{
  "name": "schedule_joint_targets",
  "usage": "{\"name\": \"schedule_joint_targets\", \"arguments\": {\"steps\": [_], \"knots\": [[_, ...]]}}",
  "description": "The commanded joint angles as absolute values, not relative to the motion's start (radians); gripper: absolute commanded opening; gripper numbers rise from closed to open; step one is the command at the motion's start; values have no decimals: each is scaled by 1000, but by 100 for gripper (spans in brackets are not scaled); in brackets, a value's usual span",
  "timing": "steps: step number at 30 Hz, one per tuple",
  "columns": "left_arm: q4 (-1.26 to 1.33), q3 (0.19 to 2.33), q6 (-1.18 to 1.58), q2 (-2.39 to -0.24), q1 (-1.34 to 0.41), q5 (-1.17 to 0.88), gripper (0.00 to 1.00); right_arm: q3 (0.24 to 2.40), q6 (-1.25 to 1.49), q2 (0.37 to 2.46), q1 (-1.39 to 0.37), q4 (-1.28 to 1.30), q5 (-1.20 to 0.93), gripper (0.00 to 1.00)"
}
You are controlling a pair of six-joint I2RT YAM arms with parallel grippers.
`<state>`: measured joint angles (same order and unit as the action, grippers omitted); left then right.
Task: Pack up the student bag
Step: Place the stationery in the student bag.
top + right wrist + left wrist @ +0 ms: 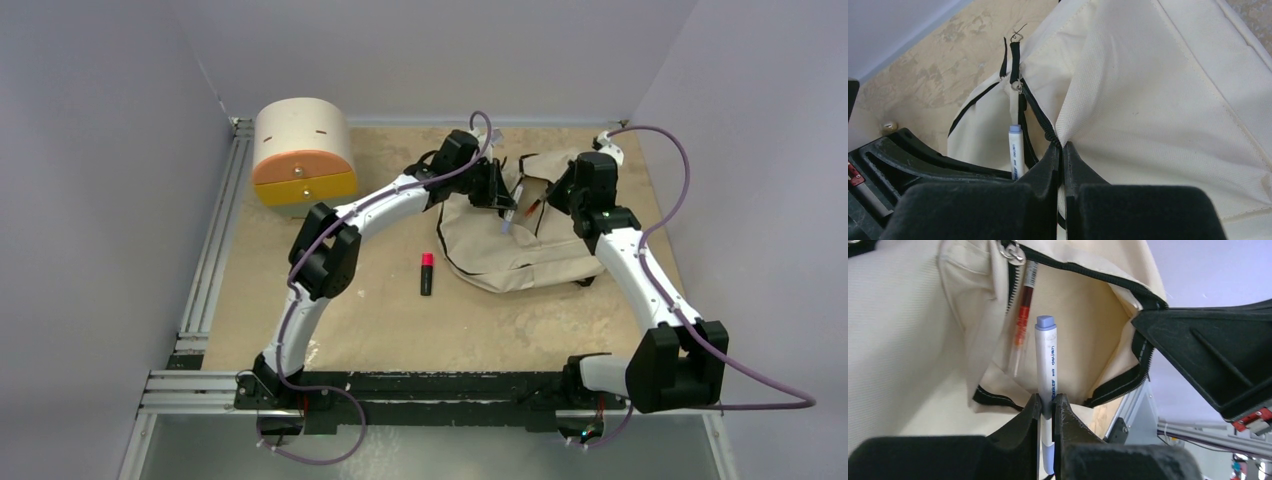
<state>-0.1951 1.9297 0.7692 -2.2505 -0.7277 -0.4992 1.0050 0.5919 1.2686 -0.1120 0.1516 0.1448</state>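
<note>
We see the soft cream fabric bag lying slumped on the mottled tan table, right of centre. The left gripper pinches a smooth cylindrical white-and-lilac pen at the bag's zip-edged mouth; the right gripper clamps the woven rim.

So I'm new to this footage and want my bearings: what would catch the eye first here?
The beige student bag lies toward the far side of the table. The left gripper is shut on a white pen with a lilac cap, aimed into the bag's open zipper mouth, while the right gripper pinches the bag's fabric edge. A red-capped marker lies just left of the bag.
</note>
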Motion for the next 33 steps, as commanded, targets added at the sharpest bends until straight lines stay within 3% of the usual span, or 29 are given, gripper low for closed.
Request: {"name": "schedule_joint_targets", "arguments": {"steps": [1,9,27,28,33], "knots": [[-108,1953,824,-2235,-732,-586,0,1021,620,1223,-123,35,94,0],[-121,2065,846,-2331,-733,-621,0,987,581,1229,-130,-44,-57,0],[-120,2329,885,-2528,-722,-610,0,936,541,1192,-157,-62,-57,0],[-108,2330,888,-2533,-722,-615,1,935,542,1189,-156,-60,-45,0],[-106,2306,868,-2519,-722,-643,28,931,551,1174,-157,-50,13,0]]}}
